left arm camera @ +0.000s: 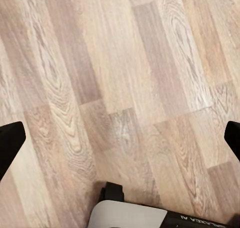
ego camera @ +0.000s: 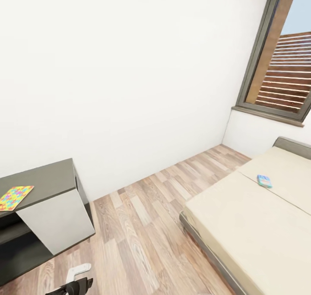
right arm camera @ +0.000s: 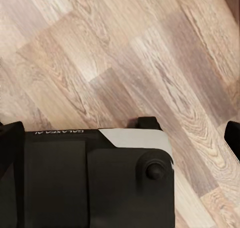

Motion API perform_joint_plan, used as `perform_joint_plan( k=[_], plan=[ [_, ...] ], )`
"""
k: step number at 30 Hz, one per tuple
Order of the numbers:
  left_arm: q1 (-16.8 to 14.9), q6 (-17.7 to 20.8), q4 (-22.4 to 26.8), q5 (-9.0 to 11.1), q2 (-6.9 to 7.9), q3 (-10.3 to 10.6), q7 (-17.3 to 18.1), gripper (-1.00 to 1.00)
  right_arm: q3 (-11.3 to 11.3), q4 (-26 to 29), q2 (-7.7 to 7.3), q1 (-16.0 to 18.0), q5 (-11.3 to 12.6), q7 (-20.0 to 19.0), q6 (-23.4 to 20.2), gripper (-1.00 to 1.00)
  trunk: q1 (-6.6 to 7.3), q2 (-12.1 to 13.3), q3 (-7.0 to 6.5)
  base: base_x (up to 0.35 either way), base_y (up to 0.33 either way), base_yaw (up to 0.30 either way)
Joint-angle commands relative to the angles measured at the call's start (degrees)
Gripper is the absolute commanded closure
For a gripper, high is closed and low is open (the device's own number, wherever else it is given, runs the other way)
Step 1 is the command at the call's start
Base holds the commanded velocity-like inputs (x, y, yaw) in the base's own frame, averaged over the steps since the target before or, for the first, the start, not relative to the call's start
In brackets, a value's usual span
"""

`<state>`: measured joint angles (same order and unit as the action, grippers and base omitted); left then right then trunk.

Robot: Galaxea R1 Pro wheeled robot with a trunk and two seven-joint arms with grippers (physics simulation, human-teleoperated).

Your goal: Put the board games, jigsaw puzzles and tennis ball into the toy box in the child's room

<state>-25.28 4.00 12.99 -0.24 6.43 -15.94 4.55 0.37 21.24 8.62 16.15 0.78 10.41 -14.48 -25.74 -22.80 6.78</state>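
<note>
nearest to us in the head view, the left gripper sits low at the frame's bottom edge over the plank floor. in its wrist view the two fingertips stand wide apart with bare planks between them, so nothing is held. the right gripper looks the same in its own wrist view: fingers spread to the frame's edges, empty, above the robot's base and the floor.

further off, to our left, the table carries one jigsaw puzzle lying flat near its edge. to our right, the bed holds a blue board game flat on the mattress, well apart from both grippers (its long axis runs roughly toward the headboard end).

we judge the right arm nearer the board game and the left nearer the puzzle; either needs the base driven closer. only the head view gives these bearings; the wrist views give the finger state.
</note>
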Motion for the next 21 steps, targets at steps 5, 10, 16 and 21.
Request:
perform_joint_plan(
  k=[5,10,16,21],
  plan=[
    [-0.03,0.39,0.11,-0.03,-0.02,-0.42,0.31,-1.0,0.02,-0.5,-0.06,-0.1,0.09,0.16,3.45,-1.0,-0.05,-0.12,0.13,0.061,0.0,0.004],
    [-0.03,0.37,0.11,-0.03,-0.02,-0.41,0.29,-1.0,0.06,-1.25,-0.04,-0.11,0.09,0.11,4.59,-1.0,-0.05,-0.12,0.13,0.013,0.0,0.001],
    [-0.03,0.37,0.11,-0.03,-0.02,-0.41,0.28,-1.0,0.07,-1.42,-0.06,-0.13,0.05,0.13,4.84,-1.0,-0.05,-0.12,0.13,0.073,0.0,0.0],
    [-0.03,0.29,0.11,-0.03,-0.02,-0.41,0.28,-1.0,0.07,-1.45,-0.06,-0.13,0.01,0.14,4.89,-1.0,-0.05,-0.12,0.13,0.246,0.0,0.0]
  ],
)
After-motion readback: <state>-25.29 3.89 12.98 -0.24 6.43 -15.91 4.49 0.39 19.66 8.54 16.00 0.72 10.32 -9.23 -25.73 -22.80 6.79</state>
